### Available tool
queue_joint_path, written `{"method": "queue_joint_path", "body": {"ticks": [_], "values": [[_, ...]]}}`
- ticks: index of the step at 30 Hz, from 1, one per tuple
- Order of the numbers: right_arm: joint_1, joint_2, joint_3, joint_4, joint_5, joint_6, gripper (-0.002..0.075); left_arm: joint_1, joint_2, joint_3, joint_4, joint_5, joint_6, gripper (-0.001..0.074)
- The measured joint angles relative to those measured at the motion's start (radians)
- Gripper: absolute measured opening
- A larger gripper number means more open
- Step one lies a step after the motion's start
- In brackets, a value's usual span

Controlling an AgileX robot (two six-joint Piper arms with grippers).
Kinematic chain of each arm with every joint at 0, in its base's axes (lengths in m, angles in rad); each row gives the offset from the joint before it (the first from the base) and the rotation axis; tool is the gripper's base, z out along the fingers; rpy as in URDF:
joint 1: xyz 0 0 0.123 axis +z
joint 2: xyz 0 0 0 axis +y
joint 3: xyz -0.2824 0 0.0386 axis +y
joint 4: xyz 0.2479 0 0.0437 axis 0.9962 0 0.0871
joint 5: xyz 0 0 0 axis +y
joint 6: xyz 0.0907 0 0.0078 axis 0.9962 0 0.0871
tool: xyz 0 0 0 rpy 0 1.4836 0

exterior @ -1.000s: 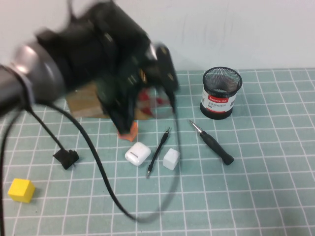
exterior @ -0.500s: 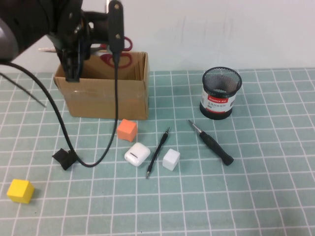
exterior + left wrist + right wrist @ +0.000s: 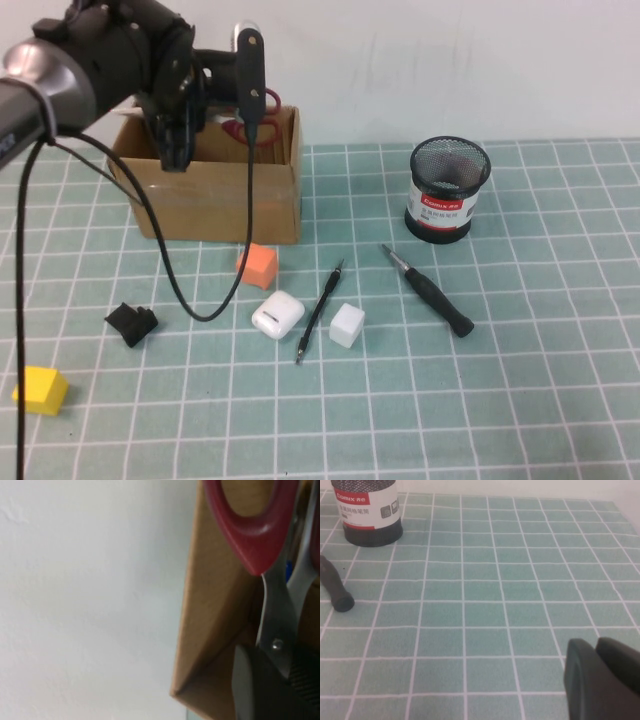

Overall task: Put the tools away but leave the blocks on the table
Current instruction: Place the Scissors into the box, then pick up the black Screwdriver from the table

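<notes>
From the high view, your left tool point(image 3: 205, 95) hangs over the cardboard box point(image 3: 215, 195), clenched on the red scissors point(image 3: 255, 115); let go only once they're inside. Left wrist view: scissors point(image 3: 260, 535) by the box wall. Right wrist view: right tool point(image 3: 602, 677) hovers above the counter point(image 3: 485, 605), its grip partly visible

— What sits on the green grid mat point(image 3: 560, 400)?
— Cardboard box point(image 3: 215, 205), mesh pen cup point(image 3: 448, 190), screwdriver point(image 3: 432, 291), thin pen point(image 3: 320, 310), earbud case point(image 3: 279, 315), black clip point(image 3: 132, 324) — plus orange block point(image 3: 260, 265), white block point(image 3: 347, 324) and yellow block point(image 3: 40, 389).
</notes>
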Motion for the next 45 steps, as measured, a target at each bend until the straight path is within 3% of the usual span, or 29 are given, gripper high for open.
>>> {"method": "queue_joint_path", "body": {"ticks": [21, 29, 36, 40, 45], "values": [[0.0, 0.0, 0.0, 0.0, 0.0, 0.0, -0.0008, 0.0, 0.034, -0.01, -0.05, -0.01, -0.003, 0.0086], [0.0, 0.0, 0.0, 0.0, 0.0, 0.0, -0.0007, 0.0, 0.034, -0.01, -0.062, -0.008, -0.008, 0.0247], [0.0, 0.0, 0.0, 0.0, 0.0, 0.0, -0.0008, 0.0, 0.032, -0.011, -0.063, 0.004, -0.012, 0.0273], [0.0, 0.0, 0.0, 0.0, 0.0, 0.0, -0.0007, -0.023, -0.009, -0.011, -0.07, 0.072, -0.096, 0.0249], [0.0, 0.0, 0.0, 0.0, 0.0, 0.0, -0.0008, -0.065, -0.146, 0.03, -0.135, 0.117, -0.339, 0.0108]]}}
